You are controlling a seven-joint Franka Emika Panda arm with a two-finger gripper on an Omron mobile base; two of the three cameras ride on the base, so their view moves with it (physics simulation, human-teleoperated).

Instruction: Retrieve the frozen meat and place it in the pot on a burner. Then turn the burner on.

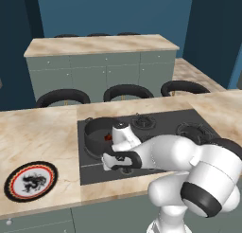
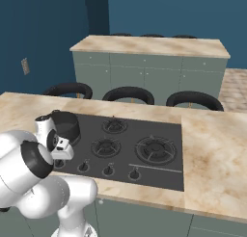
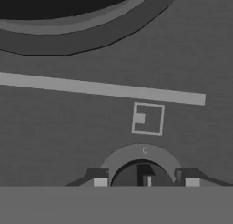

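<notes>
The dark grey pot [image 1: 94, 129] stands on the front left burner of the black cooktop [image 1: 160, 128], and shows too in the right base view [image 2: 67, 123] and along the top of the hand view [image 3: 68, 36]. A small reddish piece, the frozen meat [image 1: 108, 137], lies inside the pot. My gripper [image 3: 145, 180] points down at the cooktop's front strip just in front of the pot. Its two fingertips [image 3: 100, 181] are open on either side of a round dark burner knob [image 3: 141, 173]. In the left base view that knob shows just below my hand [image 1: 118, 157].
A round black-and-red patterned plate [image 1: 30, 181] lies on the counter left of the cooktop. More knobs [image 2: 107, 171] line the cooktop's front, with other burners [image 2: 155, 149] to the right. Dark stools [image 1: 127, 91] stand behind the counter, and an island [image 1: 101, 45] beyond.
</notes>
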